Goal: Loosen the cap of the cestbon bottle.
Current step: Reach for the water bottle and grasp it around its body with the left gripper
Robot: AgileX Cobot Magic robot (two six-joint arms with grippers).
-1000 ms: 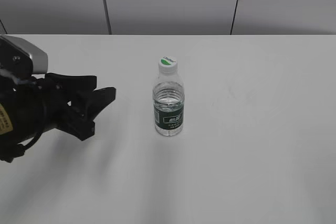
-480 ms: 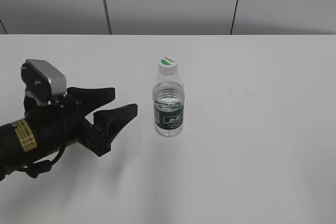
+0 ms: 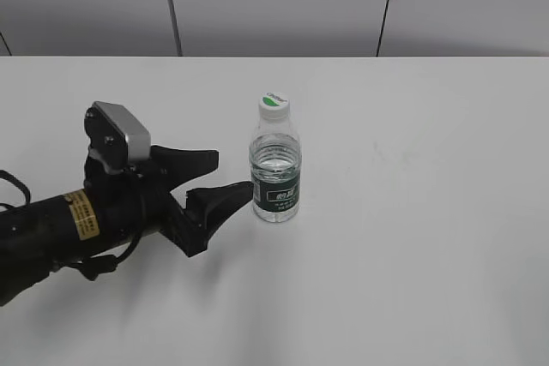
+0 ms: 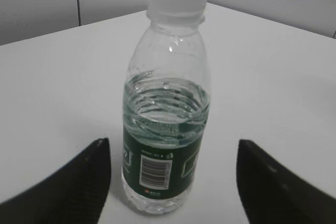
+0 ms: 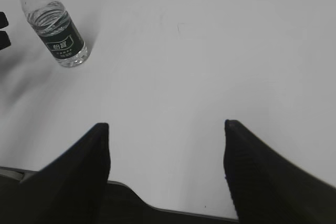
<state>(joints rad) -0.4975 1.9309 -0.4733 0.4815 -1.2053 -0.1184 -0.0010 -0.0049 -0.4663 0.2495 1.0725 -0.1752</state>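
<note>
The small clear plastic cestbon bottle with a dark green label band stands upright near the middle of the white counter, its round white screw cap seated on the neck. The black left gripper lies just left of the bottle, jaws spread and grasping nothing; the black right gripper is likewise released, positioned well apart from the bottle at the near right.

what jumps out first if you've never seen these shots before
The cestbon bottle stands upright alone mid-table, part full of water, its white cap on with a green mark on top. From the left, the black left gripper reaches toward it with open fingers, one tip near the label but not gripping. The right gripper hangs open over bare table, far from the bottle.
</note>
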